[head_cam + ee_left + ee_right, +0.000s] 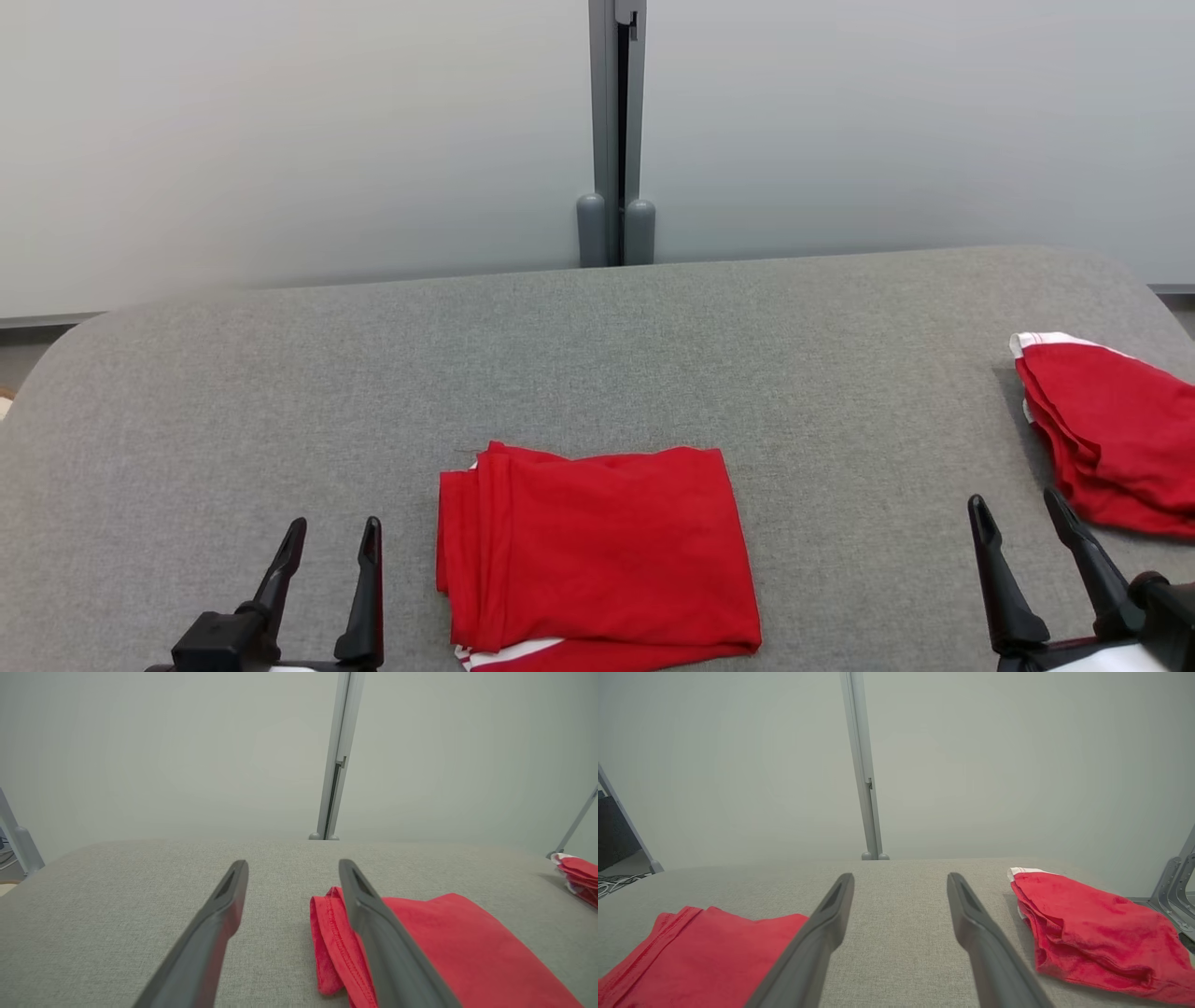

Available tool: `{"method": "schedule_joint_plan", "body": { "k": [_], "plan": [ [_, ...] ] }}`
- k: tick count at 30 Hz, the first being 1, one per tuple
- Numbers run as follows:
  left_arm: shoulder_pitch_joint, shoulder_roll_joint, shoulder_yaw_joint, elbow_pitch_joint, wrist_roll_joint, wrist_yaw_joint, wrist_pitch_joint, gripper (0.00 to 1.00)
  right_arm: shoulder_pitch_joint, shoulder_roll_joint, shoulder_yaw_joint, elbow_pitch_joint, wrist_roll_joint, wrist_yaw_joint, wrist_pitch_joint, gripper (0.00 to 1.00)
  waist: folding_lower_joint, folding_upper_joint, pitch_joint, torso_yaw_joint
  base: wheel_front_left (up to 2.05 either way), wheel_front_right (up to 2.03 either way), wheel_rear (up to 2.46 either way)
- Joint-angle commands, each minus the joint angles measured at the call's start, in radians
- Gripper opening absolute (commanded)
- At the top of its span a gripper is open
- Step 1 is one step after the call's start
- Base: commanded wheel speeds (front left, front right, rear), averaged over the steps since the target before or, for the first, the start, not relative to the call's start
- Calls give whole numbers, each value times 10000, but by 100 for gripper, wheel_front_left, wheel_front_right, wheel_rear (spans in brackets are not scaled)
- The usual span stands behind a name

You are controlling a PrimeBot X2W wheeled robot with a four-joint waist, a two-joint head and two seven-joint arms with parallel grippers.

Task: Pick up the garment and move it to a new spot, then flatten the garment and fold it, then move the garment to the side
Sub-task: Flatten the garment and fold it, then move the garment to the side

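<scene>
The folded red garment (pixel 597 551) lies flat on the grey table (pixel 597 355), at the near edge, in the middle. The left end effector (pixel 334 532) and the right end effector (pixel 1016 509) are both open and empty, one on each side of it, not touching it. A second red garment (pixel 1111 429) lies at the right edge.

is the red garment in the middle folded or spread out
Folded. The garment lies as a compact rectangle on the grey table, stacked layer edges showing along its left side.
</scene>
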Motion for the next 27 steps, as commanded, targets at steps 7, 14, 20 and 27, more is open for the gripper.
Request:
{"method": "schedule_joint_plan", "body": {
  "k": [7,14,20,27],
  "plan": [
    [228,115,9,-215,-57,150,132,100,318,-7,-136,-313,26,-1,247,100,0,-1,-201,-45,0,0,0],
    [146,157,23,-289,-97,263,168,100,176,29,-163,-373,-8,-1,260,100,0,-1,-115,-20,0,0,0],
    [87,197,-15,-259,-118,286,170,100,116,48,-195,-339,10,-1,231,100,0,-1,-92,-20,0,0,0],
    [27,239,-60,-229,-166,293,149,100,192,16,-199,-282,16,-1,282,100,0,-1,-60,16,0,0,0]
  ]
}}
